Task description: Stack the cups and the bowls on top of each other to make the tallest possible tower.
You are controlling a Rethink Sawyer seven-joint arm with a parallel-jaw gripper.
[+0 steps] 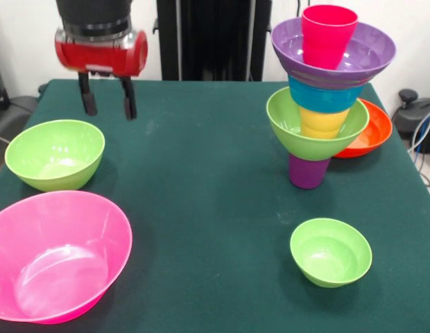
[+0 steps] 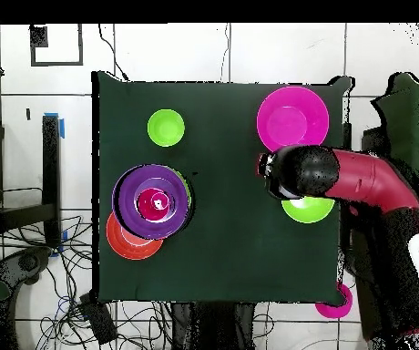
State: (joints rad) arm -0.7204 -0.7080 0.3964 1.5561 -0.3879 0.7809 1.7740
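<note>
The tower [image 1: 324, 97] stands at the right of the front view: a purple cup [image 1: 308, 172] at the base, then a lime green bowl [image 1: 315, 128], a yellow cup [image 1: 322, 123], a blue bowl [image 1: 324, 96], a wide purple bowl [image 1: 334, 52] and a red cup [image 1: 328, 35] on top. From overhead the tower [image 2: 153, 202] shows as purple rings around the red cup. My gripper [image 1: 107, 98] hangs open and empty at the far left, above and behind a lime green bowl [image 1: 55, 154]. That bowl [image 2: 310, 209] is partly hidden under the arm overhead.
A large pink bowl [image 1: 55, 257] sits front left, also seen overhead [image 2: 291, 118]. A small green bowl [image 1: 331, 252] lies front right, also seen overhead [image 2: 165, 127]. An orange-red bowl [image 1: 371, 132] rests behind the tower, also seen overhead [image 2: 122, 241]. The arm [image 2: 359, 178] reaches in from the right in the overhead view.
</note>
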